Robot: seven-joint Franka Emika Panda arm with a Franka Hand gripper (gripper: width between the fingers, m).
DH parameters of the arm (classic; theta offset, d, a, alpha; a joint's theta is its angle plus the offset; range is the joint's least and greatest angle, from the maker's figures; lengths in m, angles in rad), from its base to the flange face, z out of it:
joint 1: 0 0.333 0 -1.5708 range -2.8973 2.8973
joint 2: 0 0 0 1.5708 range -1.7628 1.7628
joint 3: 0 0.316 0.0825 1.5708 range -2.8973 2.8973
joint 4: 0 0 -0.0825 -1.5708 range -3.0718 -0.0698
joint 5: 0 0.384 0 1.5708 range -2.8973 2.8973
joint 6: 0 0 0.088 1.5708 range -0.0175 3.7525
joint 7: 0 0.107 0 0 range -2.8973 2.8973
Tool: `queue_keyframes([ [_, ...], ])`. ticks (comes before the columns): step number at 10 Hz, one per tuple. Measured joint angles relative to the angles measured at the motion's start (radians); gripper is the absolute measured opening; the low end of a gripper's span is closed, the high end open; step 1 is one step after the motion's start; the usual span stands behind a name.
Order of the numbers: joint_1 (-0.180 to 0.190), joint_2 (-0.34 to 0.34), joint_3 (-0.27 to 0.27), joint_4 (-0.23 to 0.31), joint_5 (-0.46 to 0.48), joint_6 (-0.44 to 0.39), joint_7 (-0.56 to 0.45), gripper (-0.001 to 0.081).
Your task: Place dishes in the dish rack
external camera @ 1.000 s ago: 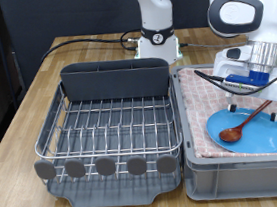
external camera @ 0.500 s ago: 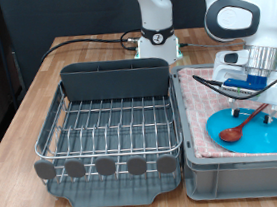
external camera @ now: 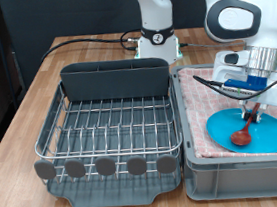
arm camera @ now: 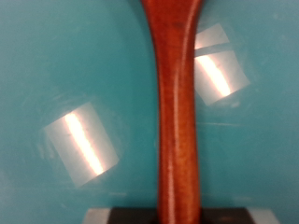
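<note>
My gripper (external camera: 252,107) is shut on the handle end of the reddish-brown wooden spoon (external camera: 244,129). The spoon lies slightly tilted, with its bowl low on the round light-blue plate (external camera: 271,134). The plate lies on the pink checkered cloth (external camera: 201,106) in the grey bin at the exterior view's right. In the wrist view the spoon handle (arm camera: 176,112) runs straight out from the fingers over the plate (arm camera: 65,75). The silver wire dish rack (external camera: 101,123) on its dark grey tray stands empty at the exterior view's left. The white mug is out of view.
The rack's tall grey utensil caddy (external camera: 114,81) stands along its far side, and round grey tabs (external camera: 105,166) line its near edge. The grey bin (external camera: 237,170) touches the rack's side. The robot base (external camera: 158,41) and cables lie behind on the wooden table.
The spoon lay flat across the plate before. Now its handle end is in my gripper and it lies slightly tilted, bowl end down on the plate.
</note>
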Motion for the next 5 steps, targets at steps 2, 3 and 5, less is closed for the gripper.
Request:
queue_keyframes([
  [2,0.011,-0.006,-0.01,0.0,0.018,-0.006,-0.009,0.0091],
  [3,0.013,-0.016,-0.011,-0.002,0.039,-0.016,-0.016,0.0091],
  [5,0.013,-0.058,-0.011,-0.017,0.089,-0.041,-0.036,0.0091],
])
